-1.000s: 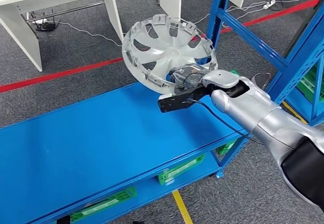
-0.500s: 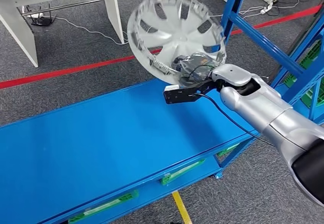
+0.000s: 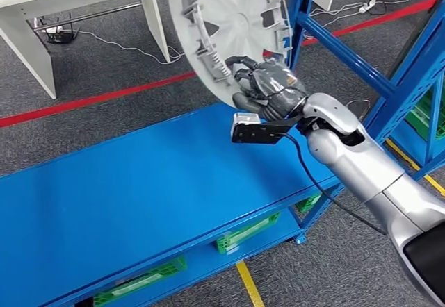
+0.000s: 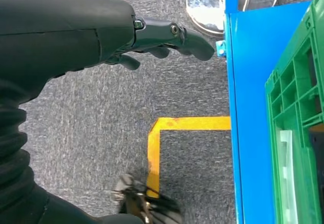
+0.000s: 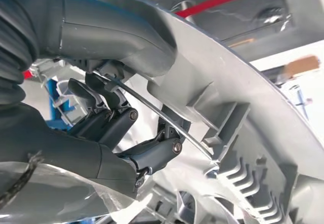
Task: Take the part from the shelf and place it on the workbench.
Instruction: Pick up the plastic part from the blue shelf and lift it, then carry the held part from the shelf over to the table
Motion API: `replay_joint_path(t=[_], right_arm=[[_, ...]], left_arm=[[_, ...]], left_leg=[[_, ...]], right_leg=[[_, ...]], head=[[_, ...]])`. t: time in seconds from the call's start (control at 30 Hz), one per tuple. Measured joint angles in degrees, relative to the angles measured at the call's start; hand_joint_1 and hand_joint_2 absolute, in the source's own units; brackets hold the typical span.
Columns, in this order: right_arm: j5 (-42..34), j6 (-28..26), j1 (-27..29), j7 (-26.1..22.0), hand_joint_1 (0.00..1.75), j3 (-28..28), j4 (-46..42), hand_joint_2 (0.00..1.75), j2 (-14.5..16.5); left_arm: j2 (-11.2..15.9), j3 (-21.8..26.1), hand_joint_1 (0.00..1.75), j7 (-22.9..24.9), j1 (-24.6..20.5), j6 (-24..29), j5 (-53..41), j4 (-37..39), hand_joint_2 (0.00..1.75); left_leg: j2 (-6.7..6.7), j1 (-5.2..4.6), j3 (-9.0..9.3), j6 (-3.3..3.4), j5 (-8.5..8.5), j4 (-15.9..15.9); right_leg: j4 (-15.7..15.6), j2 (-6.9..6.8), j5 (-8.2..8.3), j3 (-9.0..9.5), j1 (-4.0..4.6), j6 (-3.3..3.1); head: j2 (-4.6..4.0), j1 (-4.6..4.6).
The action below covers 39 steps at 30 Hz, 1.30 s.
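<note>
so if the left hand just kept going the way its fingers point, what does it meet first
Probably the blue shelf frame, with a green crate beyond it. The left hand hangs empty over the grey carpet, fingertips pointing at that blue edge, though depth is unclear.

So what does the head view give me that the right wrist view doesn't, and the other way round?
Head view alone: most of the silver hubcap tilted up on edge above the blue workbench, with the blue shelf frame beside it. Right wrist view alone: the thumb lying across the rim and the dark fingers hooked behind it. Both: the right hand gripping the hubcap's rim.
</note>
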Motion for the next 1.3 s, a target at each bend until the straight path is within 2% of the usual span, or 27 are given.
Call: replay_joint_path(t=[0.03, 0.07, 0.13, 0.2, 0.23, 0.33, 0.37, 0.4, 0.5, 0.53, 0.57, 0.6, 0.63, 0.7, 0.73, 0.77, 0.83, 0.87, 0.9, 0.93, 1.0, 1.03, 1.07, 1.1, 1.17, 1.23, 1.3], right_arm=[[-0.01, 0.51, 0.33, -0.23, 1.75, -0.06, -0.36, 1.75, 0.4], [-0.01, 0.98, 0.62, -0.46, 1.75, -0.07, -0.69, 1.75, 0.95], [-0.01, 1.68, 0.93, -0.77, 1.75, -0.07, -1.24, 1.75, 2.18], [-0.07, 2.12, 0.91, -1.03, 1.75, -0.05, -1.63, 1.75, 3.31], [-0.13, 2.3, 0.88, -1.26, 1.75, -0.01, -1.74, 1.75, 3.8], [-0.39, 2.79, 0.93, -2.0, 1.75, 0.45, -2.01, 1.75, 5.25], [-0.45, 2.94, 0.95, -2.14, 1.75, 0.65, -2.07, 1.75, 5.75], [-0.49, 3.07, 0.97, -2.24, 1.75, 0.85, -2.09, 1.75, 6.18], [-0.41, 3.33, 1.35, -2.35, 1.75, 1.59, -2.08, 1.75, 7.46], [-0.37, 3.35, 1.59, -2.36, 1.75, 1.87, -2.08, 1.75, 7.83], [-0.33, 3.36, 1.78, -2.36, 1.75, 2.12, -2.08, 1.75, 8.1], [-0.31, 3.37, 1.89, -2.37, 1.75, 2.28, -2.08, 1.75, 8.35], [-0.31, 3.37, 1.93, -2.38, 1.75, 2.38, -2.08, 1.75, 8.54], [-0.39, 3.43, 1.87, -2.46, 1.75, 2.43, -2.09, 1.75, 9.04], [-0.44, 3.49, 1.83, -2.51, 1.75, 2.46, -2.09, 1.75, 9.32], [-0.47, 3.57, 1.81, -2.55, 1.75, 2.53, -2.09, 1.75, 9.65], [-0.47, 3.69, 1.81, -2.52, 1.75, 2.66, -2.09, 1.75, 10.29], [-0.45, 3.72, 1.81, -2.47, 1.75, 2.7, -2.09, 1.75, 10.67], [-0.44, 3.72, 1.79, -2.4, 1.75, 2.72, -2.08, 1.75, 11.04], [-0.43, 3.72, 1.78, -2.34, 1.75, 2.77, -2.08, 1.75, 11.38], [-0.41, 3.71, 1.8, -2.24, 1.75, 2.95, -2.04, 1.75, 11.82], [-0.41, 3.71, 1.85, -2.21, 1.75, 3.06, -1.99, 1.75, 11.91], [-0.4, 3.71, 1.89, -2.18, 1.75, 3.15, -1.95, 1.75, 11.95], [-0.4, 3.7, 1.91, -2.14, 1.75, 3.21, -1.92, 1.75, 11.98], [-0.4, 3.69, 1.92, -2.01, 1.75, 3.25, -1.9, 1.75, 12.09], [-0.4, 3.67, 1.9, -1.79, 1.75, 3.27, -1.9, 1.75, 12.25], [-0.4, 3.66, 1.87, -1.66, 1.75, 3.31, -1.9, 1.75, 12.37]], left_arm=[[0.02, 0.0, 0.0, 0.0, -0.01, 0.0, -0.07, 0.0, 1.75], [0.03, 0.0, 0.0, -0.01, -0.04, 0.0, -0.1, 0.0, 1.75], [0.09, 0.0, 0.0, -0.02, -0.2, 0.01, -0.11, 0.0, 1.75], [0.16, -0.01, 0.0, -0.06, -0.51, 0.02, -0.11, 0.0, 1.75], [0.19, -0.01, 0.0, -0.1, -0.63, 0.03, -0.1, 0.0, 1.75], [0.11, -0.02, 0.0, -0.19, -0.65, 0.09, 0.06, 0.0, 1.75], [0.09, -0.02, 0.0, -0.19, -0.68, 0.17, 0.12, 0.0, 1.75], [0.06, -0.02, 0.0, -0.19, -0.75, 0.27, 0.15, 0.0, 1.75], [-0.02, -0.02, 0.0, -0.14, -0.9, 0.56, 0.19, 0.0, 1.75], [-0.05, -0.02, 0.0, -0.11, -0.89, 0.6, 0.2, 0.0, 1.75], [-0.07, -0.02, 0.0, -0.1, -0.9, 0.63, 0.21, 0.0, 1.75], [-0.07, -0.02, 0.0, -0.09, -0.9, 0.65, 0.21, 0.0, 1.75], [-0.08, -0.02, 0.0, -0.09, -0.91, 0.66, 0.21, 0.0, 1.75], [-0.14, -0.01, 0.0, -0.08, -0.91, 0.68, 0.21, 0.0, 1.75], [-0.17, -0.01, 0.0, -0.06, -0.92, 0.69, 0.21, 0.0, 1.75], [-0.2, -0.02, 0.0, -0.04, -0.93, 0.69, 0.21, 0.0, 1.75], [-0.25, -0.02, 0.0, -0.01, -0.91, 0.74, 0.25, 0.0, 1.75], [-0.25, -0.01, 0.0, 0.0, -0.91, 0.79, 0.29, 0.0, 1.75], [-0.24, -0.01, 0.0, 0.0, -0.9, 0.85, 0.35, 0.0, 1.75], [-0.2, 0.0, 0.0, 0.0, -0.9, 0.89, 0.41, 0.0, 1.75], [-0.15, 0.02, 0.0, 0.0, -0.9, 0.92, 0.51, 0.0, 1.75], [-0.13, 0.03, 0.0, 0.0, -0.88, 0.92, 0.56, 0.0, 1.75], [-0.11, 0.05, 0.0, 0.0, -0.87, 0.92, 0.61, 0.0, 1.75], [-0.09, 0.06, 0.0, 0.0, -0.87, 0.92, 0.65, 0.0, 1.75], [-0.04, 0.07, 0.0, 0.0, -0.92, 0.92, 0.65, 0.0, 1.75], [-0.01, 0.07, 0.0, 0.0, -0.96, 0.93, 0.65, 0.0, 1.75], [-0.01, 0.08, 0.0, 0.0, -0.95, 0.94, 0.65, 0.0, 1.75]], left_leg=[[0.0, -0.01, -0.34, -0.01, -0.33, 1.61], [0.0, -0.01, 0.29, 0.07, 0.37, 1.12], [-0.01, -0.06, 4.18, 0.54, 3.85, -5.67], [-0.02, -0.26, 7.66, 1.04, 6.01, -12.58], [-0.04, -0.38, 8.33, 1.24, 6.28, -14.22], [0.0, -0.44, 8.07, 1.9, 6.83, -14.86], [0.05, -0.34, 7.9, 2.26, 7.24, -15.06], [0.1, -0.22, 7.62, 2.59, 7.67, -15.26], [0.19, -0.2, 6.37, 2.99, 8.64, -15.28], [0.22, -0.22, 5.95, 2.97, 8.93, -15.25], [0.24, -0.23, 5.57, 2.93, 9.2, -15.22], [0.25, -0.23, 5.28, 2.86, 9.44, -15.2], [0.23, -0.24, 5.08, 2.76, 9.64, -15.19], [0.22, -0.27, 4.72, 2.33, 10.09, -15.2], [0.23, -0.27, 4.56, 1.99, 10.38, -15.2], [0.26, -0.23, 4.41, 1.61, 10.7, -15.22], [0.23, -0.16, 4.19, 0.88, 11.12, -15.23], [0.19, -0.13, 3.98, 0.58, 10.63, -14.91], [0.15, -0.11, 3.52, 0.27, 9.38, -13.8], [0.11, -0.02, 2.66, -0.02, 7.27, -11.41], [0.09, 0.16, 0.45, -0.55, 2.44, -3.98], [0.09, 0.24, -0.24, -0.73, 0.94, -0.8], [0.1, 0.26, -0.11, -0.84, 0.57, 0.63], [0.1, 0.29, 1.04, -0.89, 1.27, -0.21], [0.07, 0.36, 5.92, -0.79, 3.84, -7.56], [-0.09, 0.21, 9.71, -0.17, 5.21, -14.05], [-0.24, -0.09, 10.06, 0.69, 5.52, -15.26]], right_leg=[[0.01, 0.01, 0.09, -0.06, 0.06, -0.08], [0.01, 0.04, 0.19, -0.11, 0.12, -0.15], [0.02, 0.13, 0.42, -0.15, 0.21, -0.1], [0.1, 0.15, 0.72, -0.38, 0.4, 0.29], [0.14, 0.12, 0.93, -0.57, 0.45, 0.57], [0.18, 0.04, 1.32, -1.12, 0.39, 1.6], [0.85, 0.02, 0.53, -1.6, 0.36, 1.92], [2.69, 0.01, -1.05, -2.47, 0.32, 2.21], [13.48, -0.01, -7.48, -6.35, 0.2, 2.79], [15.83, -0.01, -8.3, -6.84, 0.2, 2.86], [16.14, -0.02, -8.09, -6.31, 0.2, 2.84], [14.0, -0.02, -6.91, -4.54, 0.2, 2.73], [10.09, -0.02, -5.3, -1.83, 0.22, 2.52], [2.2, 0.0, -3.72, 3.3, 0.42, 1.89], [0.03, 0.03, -3.51, 4.63, 0.58, 1.59], [-0.76, 0.09, -3.62, 5.05, 0.75, 1.3], [-1.12, 0.1, -2.81, 4.82, 0.73, 0.58], [-1.35, 0.04, -2.39, 4.64, 0.6, 0.12], [-1.58, -0.06, -1.91, 4.35, 0.43, -0.36], [-1.74, -0.15, -1.42, 3.93, 0.29, -0.71], [-1.65, -0.18, -0.63, 2.78, 0.35, -0.93], [-1.55, -0.19, -0.23, 2.17, 0.37, -0.9], [-1.44, -0.2, 0.17, 1.57, 0.38, -0.88], [-1.29, -0.2, 0.55, 0.98, 0.37, -0.84], [-0.88, -0.14, 1.25, -0.14, 0.34, -0.61], [-0.61, -0.03, 1.96, -0.93, 0.43, -0.05], [-0.71, 0.03, 2.75, -1.25, 0.46, 0.69]], head=[[0.0, 0.0], [0.0, -0.01], [0.0, -0.02], [0.0, 0.01], [0.0, 0.04], [0.0, 0.06], [0.0, 0.11], [0.0, 0.2], [0.0, 0.36], [0.0, 0.34], [0.0, 0.34], [0.0, 0.35], [0.0, 0.36], [0.0, 0.32], [0.0, 0.32], [0.0, 0.31], [0.0, 0.33], [0.0, 0.27], [0.0, 0.16], [0.0, 0.05], [0.0, -0.11], [0.0, -0.1], [0.0, -0.1], [0.0, -0.1], [0.0, -0.11], [0.0, -0.05], [0.0, -0.02]])
